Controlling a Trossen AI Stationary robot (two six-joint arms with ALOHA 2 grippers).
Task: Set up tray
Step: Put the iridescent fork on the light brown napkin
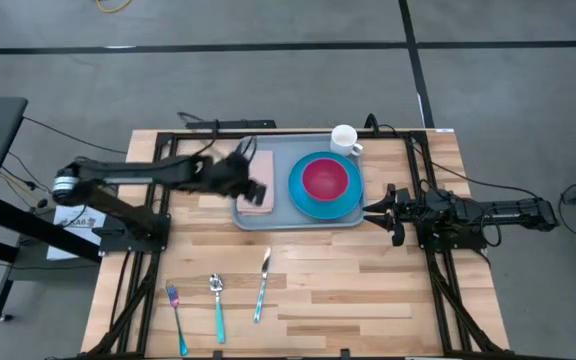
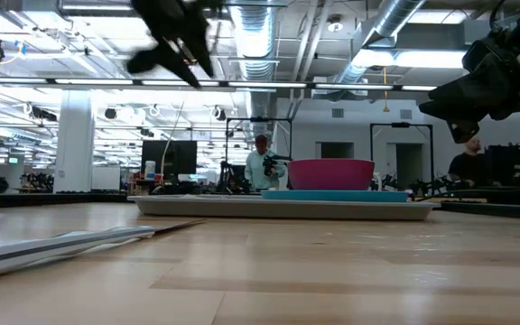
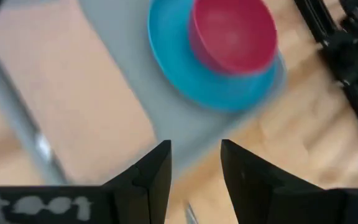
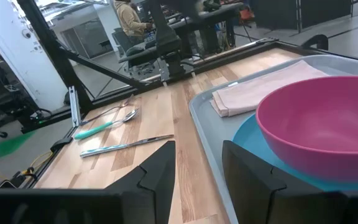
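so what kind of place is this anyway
Most likely a robotics lab or open workshop. The low view shows exposed ceiling ducts, more workstations with monitors, and a person behind the wooden table, which has a black frame.

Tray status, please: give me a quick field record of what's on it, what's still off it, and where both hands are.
tray: grey-blue, far-centre of the table
on tray: blue plate with pink bowl on it; folded napkin on its left part; white mug at its far-right corner
off tray: fork, spoon, knife near the front edge
left hand: open, above the napkin
right hand: open, beside the tray's right edge
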